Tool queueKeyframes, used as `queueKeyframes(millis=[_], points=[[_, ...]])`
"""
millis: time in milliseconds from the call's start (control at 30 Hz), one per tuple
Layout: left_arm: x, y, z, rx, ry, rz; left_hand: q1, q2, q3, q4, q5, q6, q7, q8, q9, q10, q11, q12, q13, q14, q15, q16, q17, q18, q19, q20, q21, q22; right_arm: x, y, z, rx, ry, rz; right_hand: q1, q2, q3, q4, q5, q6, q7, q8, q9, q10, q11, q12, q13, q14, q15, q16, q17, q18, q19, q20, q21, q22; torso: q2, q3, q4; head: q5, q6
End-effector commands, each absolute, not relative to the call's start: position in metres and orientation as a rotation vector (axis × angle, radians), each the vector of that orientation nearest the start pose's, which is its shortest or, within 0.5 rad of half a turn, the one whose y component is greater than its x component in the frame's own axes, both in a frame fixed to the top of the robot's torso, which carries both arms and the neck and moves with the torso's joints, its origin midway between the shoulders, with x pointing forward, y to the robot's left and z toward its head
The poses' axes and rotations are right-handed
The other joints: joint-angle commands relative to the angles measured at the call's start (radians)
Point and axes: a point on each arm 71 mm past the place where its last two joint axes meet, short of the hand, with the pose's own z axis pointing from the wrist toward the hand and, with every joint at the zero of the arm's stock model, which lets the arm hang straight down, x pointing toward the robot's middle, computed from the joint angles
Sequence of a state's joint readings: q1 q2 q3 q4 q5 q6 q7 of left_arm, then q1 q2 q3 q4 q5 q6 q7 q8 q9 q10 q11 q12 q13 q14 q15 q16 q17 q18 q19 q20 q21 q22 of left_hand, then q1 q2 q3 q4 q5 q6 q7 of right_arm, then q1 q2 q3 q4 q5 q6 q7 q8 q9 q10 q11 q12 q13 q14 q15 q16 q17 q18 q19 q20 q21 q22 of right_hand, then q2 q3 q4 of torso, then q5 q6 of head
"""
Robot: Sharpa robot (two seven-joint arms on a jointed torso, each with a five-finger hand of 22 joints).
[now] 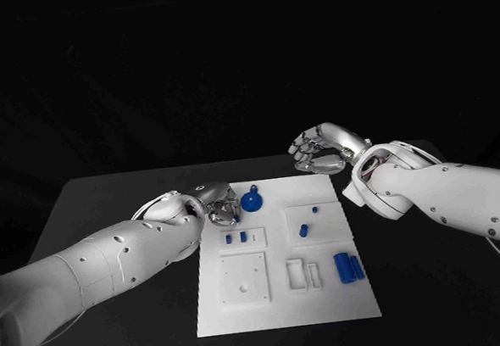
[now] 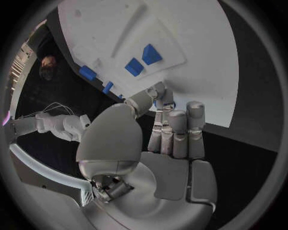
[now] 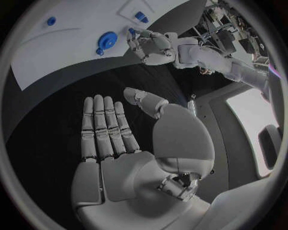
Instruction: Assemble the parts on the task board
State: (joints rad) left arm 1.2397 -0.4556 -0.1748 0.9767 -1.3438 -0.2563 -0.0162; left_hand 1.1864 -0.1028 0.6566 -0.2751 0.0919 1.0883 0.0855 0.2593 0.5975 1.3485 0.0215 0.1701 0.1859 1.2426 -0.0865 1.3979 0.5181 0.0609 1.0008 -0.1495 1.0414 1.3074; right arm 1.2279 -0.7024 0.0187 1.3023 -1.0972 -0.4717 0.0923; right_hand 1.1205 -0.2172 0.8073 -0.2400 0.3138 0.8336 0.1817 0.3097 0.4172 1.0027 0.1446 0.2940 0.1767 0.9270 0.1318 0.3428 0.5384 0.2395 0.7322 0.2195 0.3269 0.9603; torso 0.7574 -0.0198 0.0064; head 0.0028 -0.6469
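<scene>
Task board (image 1: 285, 301): white plate, centre of the head view, flat on the black worktop (image 1: 107, 208); its long side runs from the lower middle of the frame up to the middle
Round part (image 1: 251, 200): blue disc with a small tab, upper left of the board, just beside the left hand
Small parts, upper right of board: two blue pieces (image 1: 309, 221) on a raised white square
Small parts, mid left of board: blue blocks (image 1: 236, 238) in a row
Long parts, lower right of board: two blue bars (image 1: 349, 267) side by side, upright in the frame
Left hand (image 1: 214, 204): at the board's upper left edge, left of centre in the frame; fingers (image 2: 177, 132) bent and close together, thumb bent toward them; whether a part is pinched cannot be told
Right hand (image 1: 325, 148): upper right of centre, above the worktop past the board's far right corner; fingers (image 3: 107, 127) partly curled, thumb apart, holding nothing
</scene>
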Motion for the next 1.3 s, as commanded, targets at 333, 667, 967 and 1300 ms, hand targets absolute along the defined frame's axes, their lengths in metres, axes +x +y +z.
queueKeyframes(millis=[333,667,967,1300], points=[[0.5598,0.1552,-0.2431,0.159,1.850,-0.561,0.000,0.012,0.002,0.001,0.001,0.006,0.003,0.005,0.000,0.009,-0.001,0.001,0.002,-0.002,-0.006,-0.003,-0.002,0.060,0.002,-0.034,0.005,0.015,0.5372,-0.1959,-0.1507,0.161,1.453,0.875,0.011,-0.001,-0.006,-0.002,0.006,0.000,0.002,0.007,-0.002,0.005,0.001,-0.007,-0.003,-0.004,0.003,-0.004,-0.002,0.000,-0.006,-0.001,-0.008,0.001,0.000,0.0002,0.0014,0.001,-0.002],[0.5573,0.1499,-0.2386,0.177,1.786,-0.612,0.000,0.011,0.002,-0.001,0.003,0.008,0.002,0.006,0.001,0.013,-0.003,0.001,0.003,-0.002,-0.007,-0.003,-0.002,0.060,0.001,-0.035,0.005,0.015,0.5372,-0.1961,-0.1506,0.161,1.452,0.874,0.011,-0.001,-0.006,-0.002,0.006,0.000,0.002,0.007,-0.002,0.006,0.001,-0.008,-0.004,-0.005,0.003,-0.005,-0.003,0.000,-0.007,-0.001,-0.009,0.001,0.000,0.0004,0.0017,0.001,-0.003],[0.5571,0.1501,-0.2364,0.193,1.748,-0.616,0.000,0.008,0.002,-0.003,0.010,0.012,0.001,0.007,0.002,0.019,-0.004,0.000,0.004,0.000,-0.009,-0.001,-0.002,0.060,0.003,-0.036,0.007,0.015,0.5369,-0.1966,-0.1506,0.162,1.453,0.874,0.012,-0.001,-0.006,-0.002,0.006,0.000,0.002,0.007,-0.003,0.006,0.001,-0.008,-0.006,-0.005,0.003,-0.006,-0.003,0.000,-0.008,-0.001,-0.010,0.001,0.000,0.0008,0.0009,0.002,-0.002],[0.5581,0.1536,-0.2414,0.195,1.806,-0.547,0.000,0.006,0.003,-0.004,0.013,0.012,0.000,0.007,0.001,0.020,-0.005,-0.002,0.005,-0.002,-0.009,-0.003,-0.003,0.059,0.003,-0.037,0.008,0.016,0.5368,-0.1972,-0.1506,0.162,1.453,0.873,0.012,-0.001,-0.006,-0.002,0.006,0.000,0.001,0.007,-0.003,0.006,0.001,-0.009,-0.007,-0.005,0.004,-0.007,-0.003,0.000,-0.008,-0.001,-0.010,0.001,0.000,0.0010,0.0006,0.002,-0.002]])
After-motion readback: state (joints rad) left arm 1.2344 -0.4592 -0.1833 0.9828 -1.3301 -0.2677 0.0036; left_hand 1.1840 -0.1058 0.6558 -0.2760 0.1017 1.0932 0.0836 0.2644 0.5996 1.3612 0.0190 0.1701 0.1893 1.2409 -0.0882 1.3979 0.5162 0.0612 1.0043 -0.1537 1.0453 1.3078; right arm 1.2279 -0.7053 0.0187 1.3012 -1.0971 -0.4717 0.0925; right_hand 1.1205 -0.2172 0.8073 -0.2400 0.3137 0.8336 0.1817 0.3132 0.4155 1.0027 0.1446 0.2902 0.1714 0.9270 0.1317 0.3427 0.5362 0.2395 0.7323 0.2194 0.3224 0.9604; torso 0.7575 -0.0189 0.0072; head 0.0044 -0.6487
